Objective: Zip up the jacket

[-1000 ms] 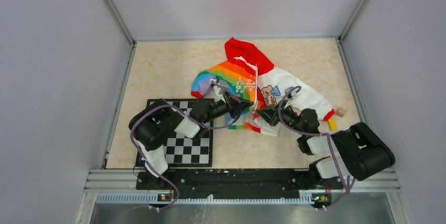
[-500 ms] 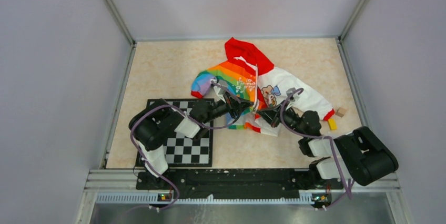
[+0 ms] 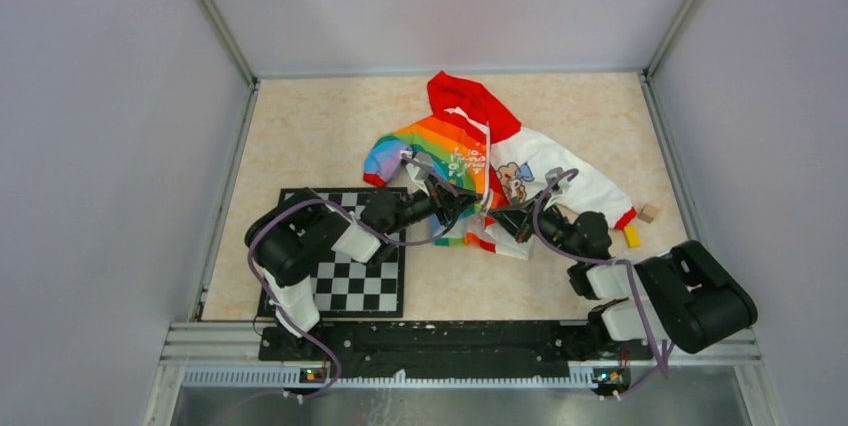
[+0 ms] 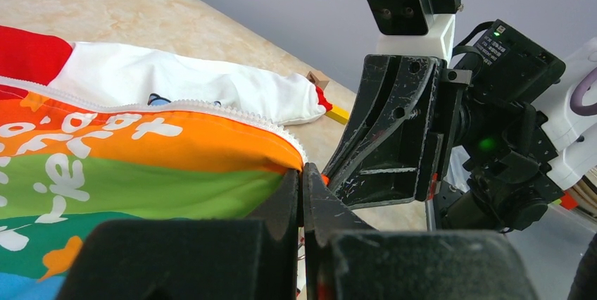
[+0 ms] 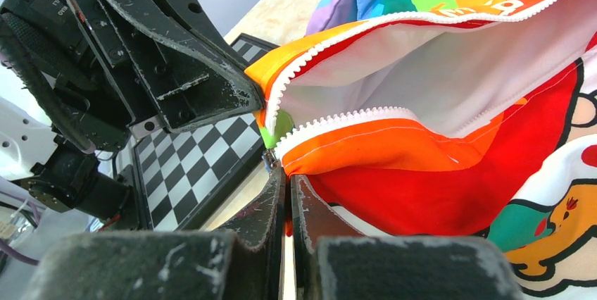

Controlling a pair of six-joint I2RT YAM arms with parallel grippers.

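**Both hem ends pinched, zipper runs to 12 o'clock**

The jacket (image 3: 480,161) lies mid-table, hood at 12, hem at 6. My left gripper (image 3: 468,208) is clamped shut on the rainbow half's hem corner. My right gripper (image 3: 497,218), just beside it at 3 o'clock, is pinched closed on the other zipper (image 3: 487,161) edge's foot. The teeth run away from both toward 12.

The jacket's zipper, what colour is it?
White. The zipper teeth show best in the right wrist view.
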